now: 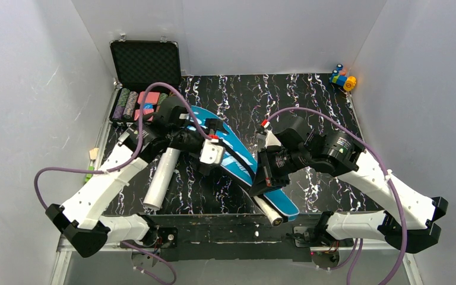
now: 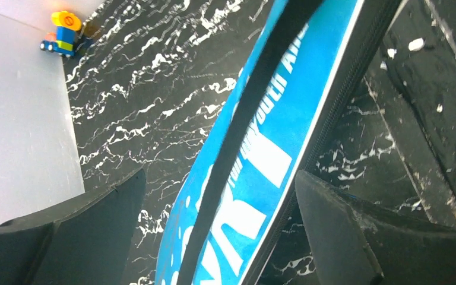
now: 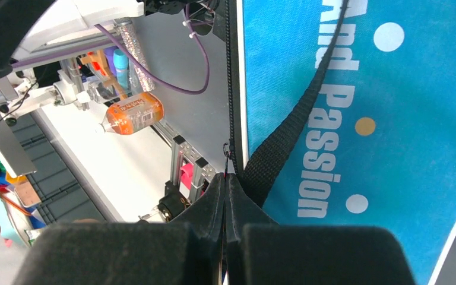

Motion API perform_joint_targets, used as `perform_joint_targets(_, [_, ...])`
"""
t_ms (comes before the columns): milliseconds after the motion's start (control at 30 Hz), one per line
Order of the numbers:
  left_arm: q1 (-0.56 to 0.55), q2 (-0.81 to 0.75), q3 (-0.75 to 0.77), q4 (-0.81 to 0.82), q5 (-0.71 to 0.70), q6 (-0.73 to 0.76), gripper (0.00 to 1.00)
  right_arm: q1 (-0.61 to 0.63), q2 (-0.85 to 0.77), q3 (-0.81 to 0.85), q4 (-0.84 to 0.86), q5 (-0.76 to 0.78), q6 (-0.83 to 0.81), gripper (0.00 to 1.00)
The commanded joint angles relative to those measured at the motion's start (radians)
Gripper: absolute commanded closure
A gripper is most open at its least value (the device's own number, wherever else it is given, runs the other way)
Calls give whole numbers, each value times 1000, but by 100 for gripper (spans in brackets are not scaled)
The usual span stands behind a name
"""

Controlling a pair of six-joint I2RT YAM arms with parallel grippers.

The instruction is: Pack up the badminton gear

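Racket handle [image 1: 270,214] protrudes from blue bag [image 1: 240,157], held up diagonally above the table. Right gripper [image 3: 225,178] pinched closed on zipper [image 3: 230,89]; print reads "And Passion". Left gripper [image 2: 219,175] wide open, straddling bag; "youth" legible. White tube [image 1: 161,177] lies left of bag.

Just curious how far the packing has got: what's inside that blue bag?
A white handle sticks out at the near end of the blue bag. The fabric covers everything else inside, so its other contents cannot be seen.

bag [image 1: 237,154] and tube [image 1: 161,177] block centre, far tabletop [image 1: 309,101] free
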Motion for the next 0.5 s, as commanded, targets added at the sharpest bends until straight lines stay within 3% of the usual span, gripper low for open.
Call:
perform_joint_targets(0, [-34, 31, 24, -88, -82, 150, 2, 1, -13, 70, -8, -25, -30, 99])
perform_joint_targets(267, [-98, 34, 76, -224, -64, 177, 2, 1, -28, 59, -1, -20, -55, 99])
perform_joint_targets(467, [-232, -26, -21, -86, -94, 29, 2, 1, -29, 83, -4, -15, -64, 99])
